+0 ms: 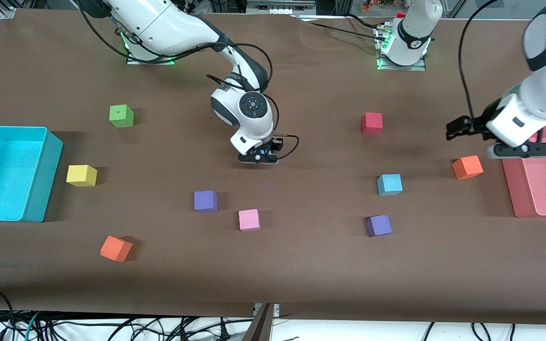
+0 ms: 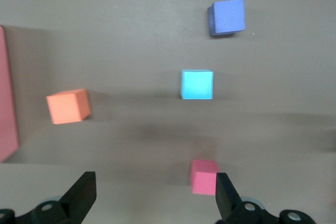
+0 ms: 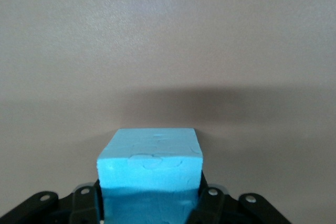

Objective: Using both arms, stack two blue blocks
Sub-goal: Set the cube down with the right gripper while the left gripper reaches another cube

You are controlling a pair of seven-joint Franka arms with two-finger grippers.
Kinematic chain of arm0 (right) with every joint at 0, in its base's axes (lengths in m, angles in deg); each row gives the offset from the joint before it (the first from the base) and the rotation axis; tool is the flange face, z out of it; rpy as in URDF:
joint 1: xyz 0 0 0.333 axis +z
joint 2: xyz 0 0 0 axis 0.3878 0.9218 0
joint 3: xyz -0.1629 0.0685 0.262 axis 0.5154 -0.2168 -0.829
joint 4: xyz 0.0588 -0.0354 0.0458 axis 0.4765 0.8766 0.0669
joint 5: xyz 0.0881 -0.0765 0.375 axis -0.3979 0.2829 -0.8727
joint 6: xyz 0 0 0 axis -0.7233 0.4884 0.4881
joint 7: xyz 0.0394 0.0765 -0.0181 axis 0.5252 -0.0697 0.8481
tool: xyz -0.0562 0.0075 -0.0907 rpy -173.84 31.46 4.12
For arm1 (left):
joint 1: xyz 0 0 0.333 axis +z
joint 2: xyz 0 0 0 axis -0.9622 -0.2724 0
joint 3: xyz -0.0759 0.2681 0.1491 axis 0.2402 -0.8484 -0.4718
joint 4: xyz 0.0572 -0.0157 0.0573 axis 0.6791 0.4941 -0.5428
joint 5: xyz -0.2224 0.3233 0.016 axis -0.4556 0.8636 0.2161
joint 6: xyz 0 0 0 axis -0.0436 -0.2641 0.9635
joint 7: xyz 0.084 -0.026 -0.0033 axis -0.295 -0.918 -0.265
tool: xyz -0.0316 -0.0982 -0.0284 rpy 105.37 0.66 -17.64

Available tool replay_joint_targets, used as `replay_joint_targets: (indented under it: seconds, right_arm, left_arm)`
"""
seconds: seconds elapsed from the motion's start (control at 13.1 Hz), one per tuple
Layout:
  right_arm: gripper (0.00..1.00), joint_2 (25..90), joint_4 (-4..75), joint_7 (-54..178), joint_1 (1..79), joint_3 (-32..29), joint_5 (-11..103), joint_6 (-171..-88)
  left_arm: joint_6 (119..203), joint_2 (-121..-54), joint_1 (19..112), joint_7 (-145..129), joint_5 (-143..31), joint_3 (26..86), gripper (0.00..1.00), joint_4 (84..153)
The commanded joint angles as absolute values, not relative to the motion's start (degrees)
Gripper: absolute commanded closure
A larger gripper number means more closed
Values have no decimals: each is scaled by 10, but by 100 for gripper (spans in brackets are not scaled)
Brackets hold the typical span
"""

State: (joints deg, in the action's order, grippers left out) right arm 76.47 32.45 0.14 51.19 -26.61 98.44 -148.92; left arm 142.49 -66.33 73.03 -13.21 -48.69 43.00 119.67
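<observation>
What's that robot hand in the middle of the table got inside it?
The right gripper is shut on a light blue block, seen clearly from its wrist camera. From the front, the gripper hides the block. The block's underside is not visible.

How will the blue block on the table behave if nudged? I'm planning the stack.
The blue block looks like foam, so probably light and slightly squashy. Flat faces suggest it slides rather than rolls. The matte table cloth may grip it somewhat.

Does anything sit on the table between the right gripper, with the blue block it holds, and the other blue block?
No. In the front view the brown table between the right gripper and the loose blue block is bare; the held blue block shows in the right wrist view.
</observation>
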Motion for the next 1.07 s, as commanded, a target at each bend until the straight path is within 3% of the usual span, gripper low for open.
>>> replay_joint_targets:
  seconds: [0.0, 0.3, 0.61, 0.76, 0.99]
  right_arm:
    - [0, 774, 313, -7, 511, -267, 998, -1494]
    - [0, 751, 312, 14, 473, -302, 998, -1492]
    - [0, 664, 336, 63, 471, -303, 991, -1485]
    - [0, 606, 394, 130, 466, -302, 980, -1471]
    - [0, 532, 486, 340, 439, -299, 801, -1474]
  left_arm:
    - [1496, -692, 726, -222, -495, 469, 0, 1222]
    - [1613, -752, 713, -237, -488, 478, 0, 1271]
    - [1743, -783, 713, -223, -488, 477, 0, 1342]
    - [1791, -801, 713, -206, -488, 475, 0, 1366]
    - [1830, -823, 714, -180, -488, 471, 0, 1388]
